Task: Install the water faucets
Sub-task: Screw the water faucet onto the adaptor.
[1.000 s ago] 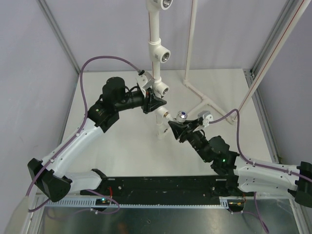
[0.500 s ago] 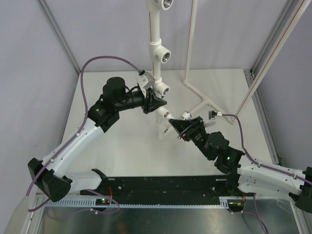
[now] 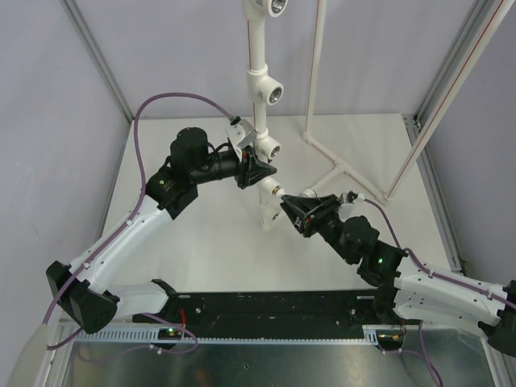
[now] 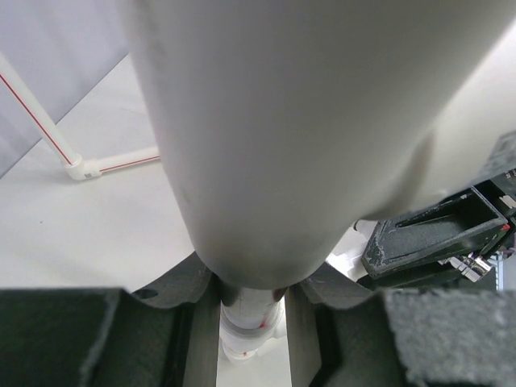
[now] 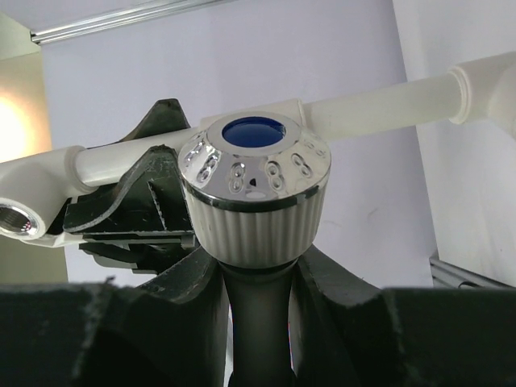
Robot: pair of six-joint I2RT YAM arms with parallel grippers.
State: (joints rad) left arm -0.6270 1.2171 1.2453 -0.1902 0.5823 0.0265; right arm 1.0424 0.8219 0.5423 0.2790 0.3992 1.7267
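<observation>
The water faucet [image 5: 255, 187], white with a ribbed chrome knob and blue centre, is held in my right gripper [image 5: 258, 274], whose jaws are shut on its body just below the knob. In the top view the faucet [image 3: 307, 194] lies level, its threaded end against the second-lowest tee socket [image 3: 271, 190] of the upright white pipe frame [image 3: 256, 48]. My left gripper [image 3: 256, 171] is shut on that pipe just above the socket. In the left wrist view the pipe [image 4: 282, 121] fills the picture and the left gripper [image 4: 251, 302] clamps it.
Three more tee sockets [image 3: 274, 93] [image 3: 270, 148] sit higher on the pipe. A second white pipe frame with red lines [image 3: 347, 169] lies at the back right. Cage posts [image 3: 97, 56] stand at the corners. A black rail [image 3: 266, 306] runs along the near edge.
My right gripper has rolled with the faucet; the blue knob top no longer faces the top camera. The left arm has not moved.
</observation>
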